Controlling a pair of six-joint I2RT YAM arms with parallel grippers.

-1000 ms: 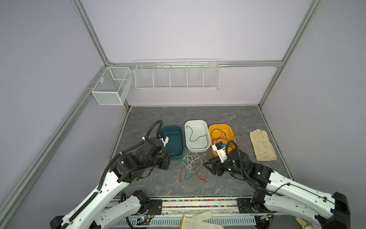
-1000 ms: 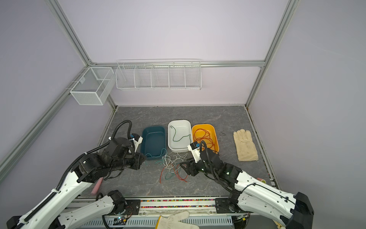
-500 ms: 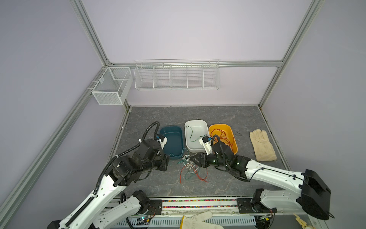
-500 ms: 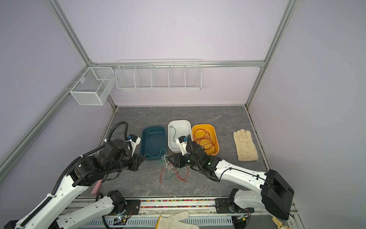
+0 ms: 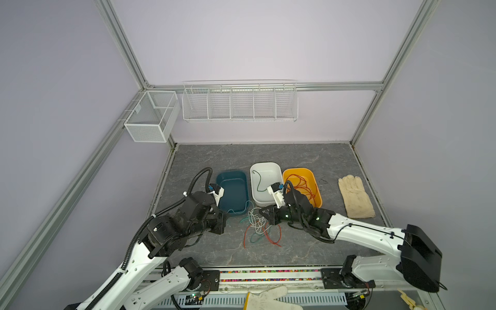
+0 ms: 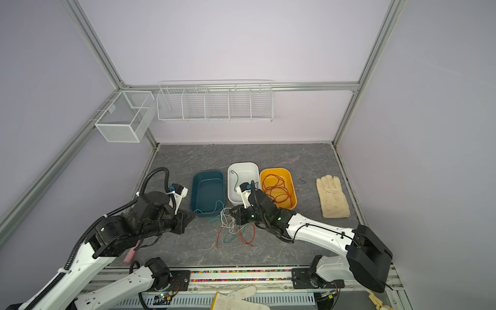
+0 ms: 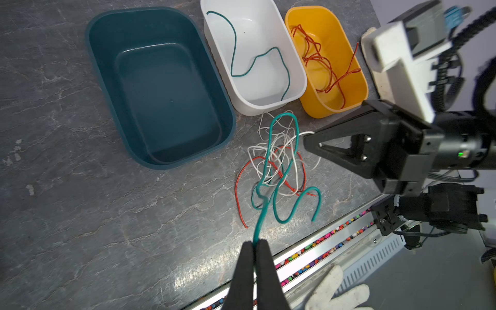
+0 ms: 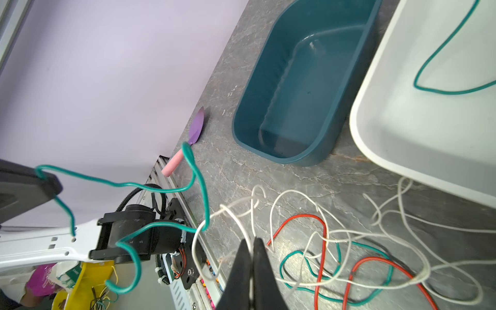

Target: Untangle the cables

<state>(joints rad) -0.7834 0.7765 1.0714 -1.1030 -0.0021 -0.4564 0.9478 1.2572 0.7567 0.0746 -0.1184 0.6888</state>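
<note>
Both arms reach low toward the cables [image 5: 257, 225] in front of the white tray [image 5: 268, 171].
The left gripper [image 7: 255, 244] pinches a green strand [image 7: 260, 214], the right gripper [image 8: 252, 243] a white strand [image 8: 224, 208]; the tangle lies between them.

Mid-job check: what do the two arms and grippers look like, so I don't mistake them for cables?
The left arm and right arm have white shell links with black joints and wrists. A black corrugated hose loops over each wrist beside a white camera mount with a blue connector. The left gripper and right gripper are black, tapering to narrow wedge tips. A green light glows on the right wrist.
</note>
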